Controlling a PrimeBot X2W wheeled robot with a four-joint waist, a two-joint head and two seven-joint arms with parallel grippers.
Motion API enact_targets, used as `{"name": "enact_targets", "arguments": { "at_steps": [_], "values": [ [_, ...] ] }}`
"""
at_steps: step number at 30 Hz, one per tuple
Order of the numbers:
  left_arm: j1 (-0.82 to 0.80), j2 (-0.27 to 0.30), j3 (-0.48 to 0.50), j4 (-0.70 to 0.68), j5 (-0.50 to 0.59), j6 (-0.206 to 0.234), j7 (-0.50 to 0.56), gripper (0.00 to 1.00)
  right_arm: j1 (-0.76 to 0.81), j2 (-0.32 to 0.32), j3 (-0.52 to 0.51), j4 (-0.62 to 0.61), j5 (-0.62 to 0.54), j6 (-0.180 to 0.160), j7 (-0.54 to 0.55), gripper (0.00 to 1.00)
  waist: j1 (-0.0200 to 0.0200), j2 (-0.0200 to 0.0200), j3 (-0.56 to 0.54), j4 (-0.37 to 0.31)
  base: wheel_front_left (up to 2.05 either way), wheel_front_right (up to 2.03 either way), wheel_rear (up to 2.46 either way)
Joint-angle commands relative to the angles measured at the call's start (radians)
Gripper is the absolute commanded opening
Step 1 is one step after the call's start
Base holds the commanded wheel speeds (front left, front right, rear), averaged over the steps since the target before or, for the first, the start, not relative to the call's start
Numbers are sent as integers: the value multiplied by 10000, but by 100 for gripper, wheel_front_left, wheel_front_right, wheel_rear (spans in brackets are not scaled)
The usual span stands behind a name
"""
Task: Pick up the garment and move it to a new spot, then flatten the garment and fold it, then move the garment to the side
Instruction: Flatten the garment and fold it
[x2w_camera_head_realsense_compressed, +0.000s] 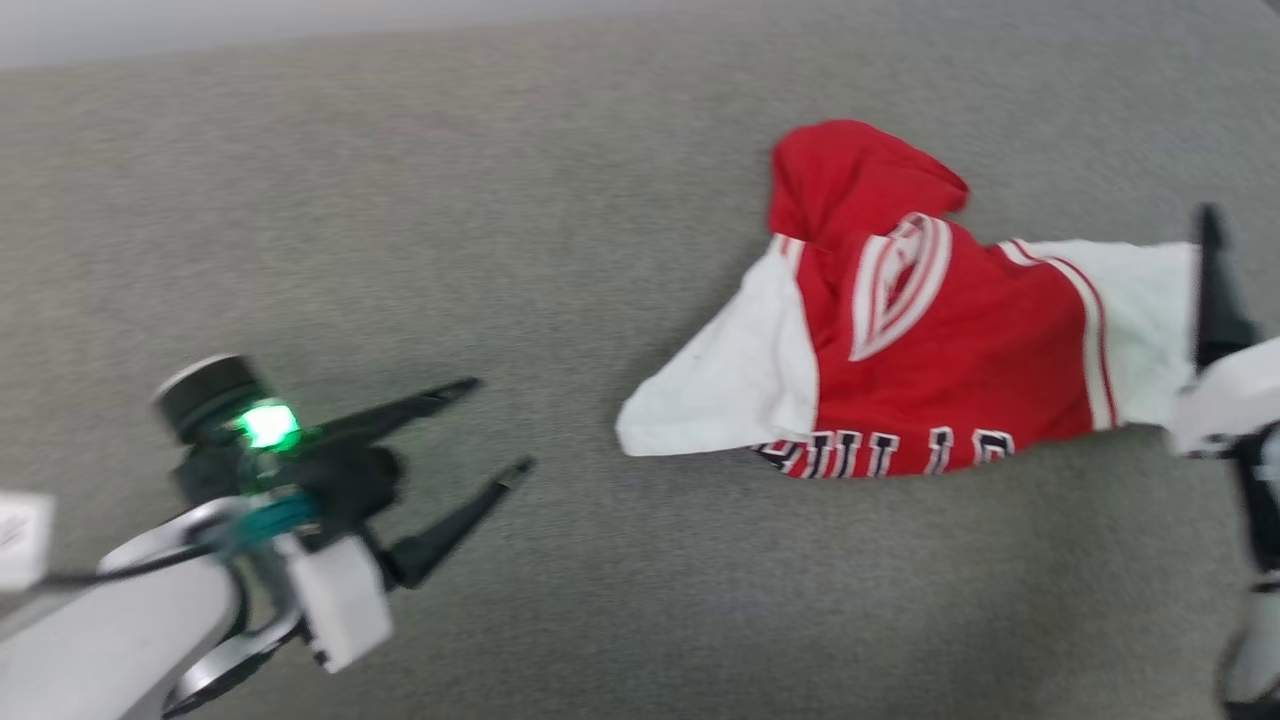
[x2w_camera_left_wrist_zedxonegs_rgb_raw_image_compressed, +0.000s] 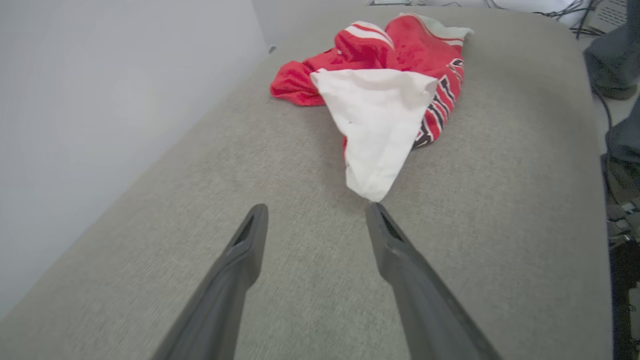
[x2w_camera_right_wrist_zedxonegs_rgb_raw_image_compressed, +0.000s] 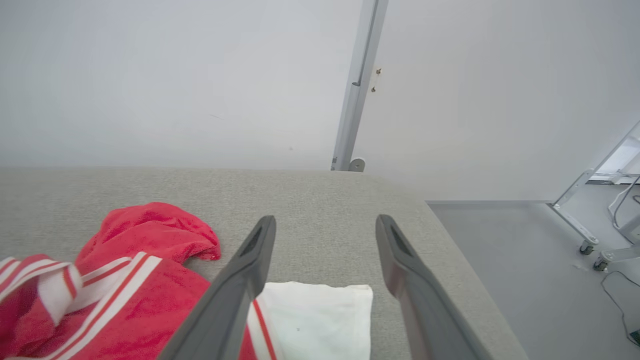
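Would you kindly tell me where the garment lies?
Head view: the garment lies crumpled on the grey surface, right of centre, its white sleeve beside the right gripper.

The left gripper (x2w_camera_head_realsense_compressed: 500, 424) has two long dark tapered fingers (x2w_camera_head_realsense_compressed: 400, 408) on a black body (x2w_camera_head_realsense_compressed: 345, 480). At its 10 o'clock glows a green light (x2w_camera_head_realsense_compressed: 268, 425) beside a dark round cap (x2w_camera_head_realsense_compressed: 205, 390); at 6 o'clock, a white box (x2w_camera_head_realsense_compressed: 340, 600). Teal cable (x2w_camera_head_realsense_compressed: 270, 515) meets the pale forearm (x2w_camera_head_realsense_compressed: 110, 640).
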Motion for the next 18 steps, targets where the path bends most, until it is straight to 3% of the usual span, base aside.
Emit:
{"name": "enact_targets", "arguments": {
  "at_steps": [1, 4, 6, 12, 18],
  "values": [
    [-460, 44, -410, -104, -199, 23, 179, 100, -59, 184, 138, -25, -6, -48, -162, 100, 0, 0, 215, -365, 0, 0, 0],
    [-2278, 167, -2497, -347, -820, 23, 1055, 100, -165, 554, 496, 69, -96, -48, -620, 100, 0, 0, 498, -808, 0, 0, 0],
    [-3273, 17, -3114, -412, -1212, 24, 1543, 100, -225, 751, 704, 155, -111, -48, -860, 100, 0, 0, 687, -1098, 0, 0, 0],
    [-3395, -327, -3266, -1227, -1051, 26, 3536, 100, -372, 1056, 965, 320, -173, -48, -1334, 100, 0, 0, 1147, -1957, 0, 0, 0],
    [-3054, -60, -3293, -1677, -727, 24, 3801, 100, -185, 1158, 963, 523, -49, -49, -1578, 100, 0, 0, 1256, -2416, 0, 0, 0]
  ]
}}
